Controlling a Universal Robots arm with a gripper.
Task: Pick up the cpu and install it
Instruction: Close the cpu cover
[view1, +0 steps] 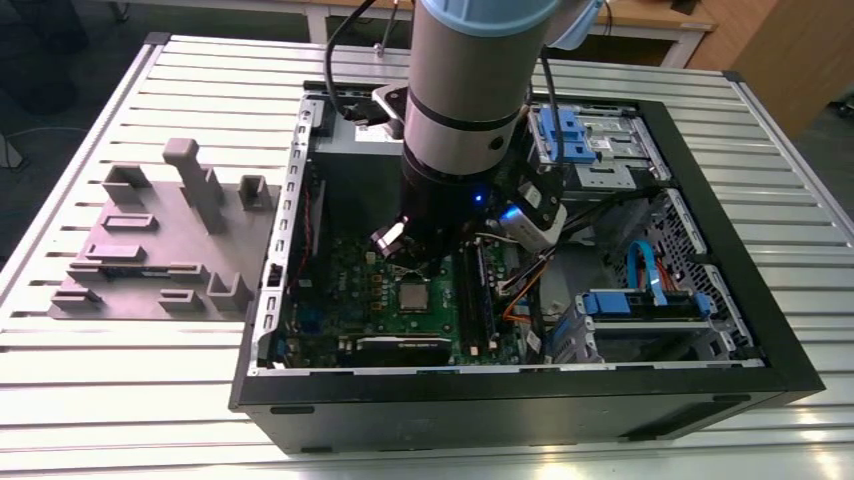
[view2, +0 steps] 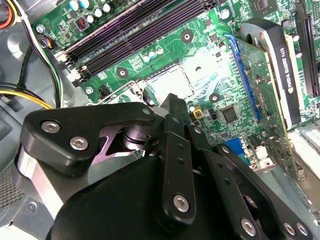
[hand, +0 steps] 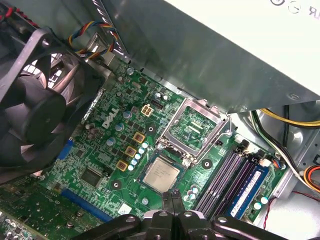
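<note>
**CPU sits in its socket, frame open, jaws together just above**

You have the cpu (hand: 161, 173) lying flat in the socket on the motherboard (hand: 100, 150). In the first wrist view the open socket frame (hand: 196, 129) stands hinged up at about 1 o'clock from the chip, touching its socket edge. The fan (hand: 30, 110) lies well off at 9 o'clock. In the exterior view the chip (view1: 414, 296) shows at 6 o'clock just below the arm's tip, inside the computer case (view1: 747, 330) on the slatted desk (view1: 134, 400).

Your gripper (hand: 174, 197) hovers just beside the chip, and the jaws read as together and empty; the second wrist view shows the same narrow tip (view2: 176, 102) over the socket.

Risks, as I judge them: the chip may not be fully seated, so any downward press off-centre could tilt it and bend socket pins. The raised frame stands near your tip; a sideways drift toward 1 o'clock could knock it down onto a misaligned chip.
</note>
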